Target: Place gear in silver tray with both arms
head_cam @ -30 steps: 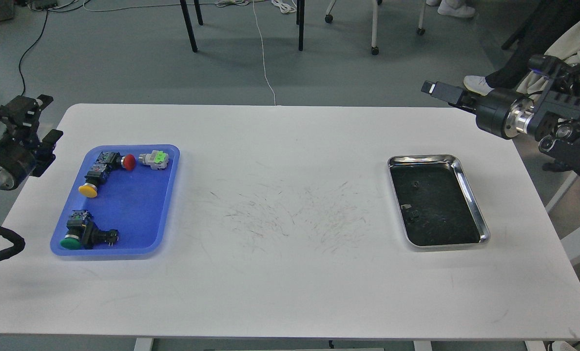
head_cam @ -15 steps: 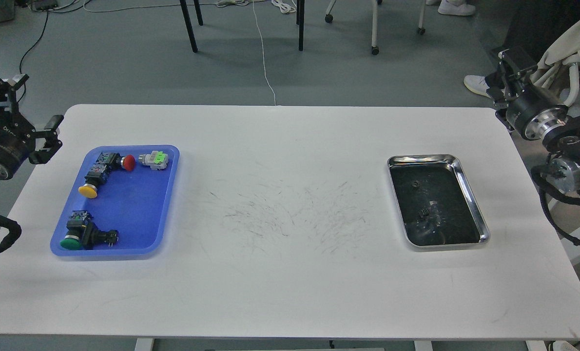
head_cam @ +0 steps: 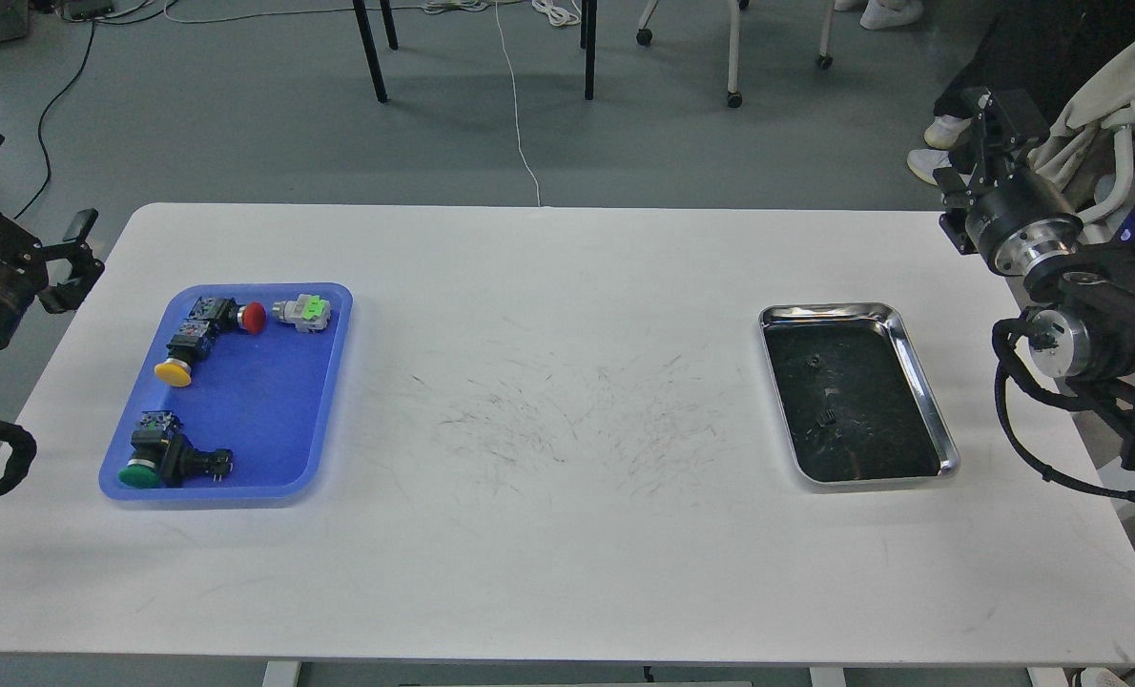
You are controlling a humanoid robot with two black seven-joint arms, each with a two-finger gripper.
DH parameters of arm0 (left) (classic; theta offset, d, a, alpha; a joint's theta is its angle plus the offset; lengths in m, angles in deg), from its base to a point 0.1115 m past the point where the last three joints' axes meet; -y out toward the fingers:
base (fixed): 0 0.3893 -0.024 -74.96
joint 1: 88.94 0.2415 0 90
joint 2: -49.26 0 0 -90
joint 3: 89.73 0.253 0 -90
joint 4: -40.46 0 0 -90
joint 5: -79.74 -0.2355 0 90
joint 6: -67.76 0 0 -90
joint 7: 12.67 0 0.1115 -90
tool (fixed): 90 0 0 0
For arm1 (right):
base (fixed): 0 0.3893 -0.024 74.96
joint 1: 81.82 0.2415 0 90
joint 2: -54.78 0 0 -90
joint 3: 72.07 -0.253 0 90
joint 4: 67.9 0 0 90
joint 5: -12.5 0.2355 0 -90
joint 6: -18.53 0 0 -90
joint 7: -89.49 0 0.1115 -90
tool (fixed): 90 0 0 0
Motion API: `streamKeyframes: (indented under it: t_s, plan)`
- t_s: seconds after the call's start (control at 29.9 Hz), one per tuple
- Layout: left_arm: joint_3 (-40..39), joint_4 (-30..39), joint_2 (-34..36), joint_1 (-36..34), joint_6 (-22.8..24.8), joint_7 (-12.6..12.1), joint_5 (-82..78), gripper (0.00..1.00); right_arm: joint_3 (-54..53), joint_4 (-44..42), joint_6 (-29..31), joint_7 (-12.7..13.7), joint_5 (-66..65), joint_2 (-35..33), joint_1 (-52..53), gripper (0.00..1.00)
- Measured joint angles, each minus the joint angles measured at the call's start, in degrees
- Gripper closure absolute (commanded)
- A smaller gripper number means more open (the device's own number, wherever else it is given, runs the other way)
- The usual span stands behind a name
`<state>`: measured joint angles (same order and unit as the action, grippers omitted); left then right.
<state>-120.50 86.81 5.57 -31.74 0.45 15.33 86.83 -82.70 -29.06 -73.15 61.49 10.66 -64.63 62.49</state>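
Head view: a white table (head_cam: 548, 534) with scuff marks at its middle carries two trays. The blue plastic tray (head_cam: 243, 420) sits at the table's left side and holds the gear: a red push button (head_cam: 240, 316), a yellow push button (head_cam: 180, 357), a green push button (head_cam: 153, 457) and a grey component with a bright green top (head_cam: 303, 311). All four lie inside the blue tray; none is in a gripper. The silver tray (head_cam: 922, 382) sits well apart on the right side, its dark inner surface showing only small reflections.

The left gripper (head_cam: 24, 205) hangs off the table's left edge, fingers spread wide, holding nothing. The right gripper (head_cam: 992, 119) stands beyond the table's far right corner, dark and seen partly end-on; its fingers are apart.
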Motion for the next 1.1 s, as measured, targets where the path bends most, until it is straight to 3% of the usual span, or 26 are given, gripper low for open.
streamKeyframes:
  t_s: [0.13, 0.2, 0.3, 0.47, 0.63, 0.8, 1.1]
  plan:
    - [0.70, 0.65, 0.16, 0.00, -0.15, -1.20, -0.05, 0.01, -1.48, 0.53, 0.02, 0.00, 0.10, 0.71, 0.00, 0.01]
    - [0.97, 1.66, 0.74, -0.10, 1.77, -3.51, -0.10, 0.01, -2.36, 1.98, 0.25, 0.37, 0.33, 0.70, 0.05, 0.01]
    - [1.52, 3.00, 0.99, -0.51, 4.49, -6.94, -0.05, 0.01, -4.66, 5.00, 0.32, 2.42, 1.77, 0.28, 0.07, 0.01]
    - [2.48, 3.73, 1.78, -1.76, 4.01, -8.78, 0.11, 0.01, -7.59, 7.58, 0.73, 5.65, 4.90, 0.52, 0.03, 0.01]
    - [8.87, 1.64, 1.84, -7.80, 2.64, -16.07, 0.69, 0.01, -8.16, 8.11, 0.89, 11.26, 6.67, 0.90, 1.06, 0.01]
    - [10.14, 0.73, 1.56, -10.44, 1.86, -17.75, 1.42, 0.01, -8.08, 7.69, 0.49, 12.86, 6.82, 1.34, 1.35, 0.01]
    - [9.99, -3.30, -0.90, -13.27, -0.54, -19.01, 4.90, 0.01, -7.34, 7.29, -0.90, 12.54, 6.29, 4.24, 1.58, 0.01]
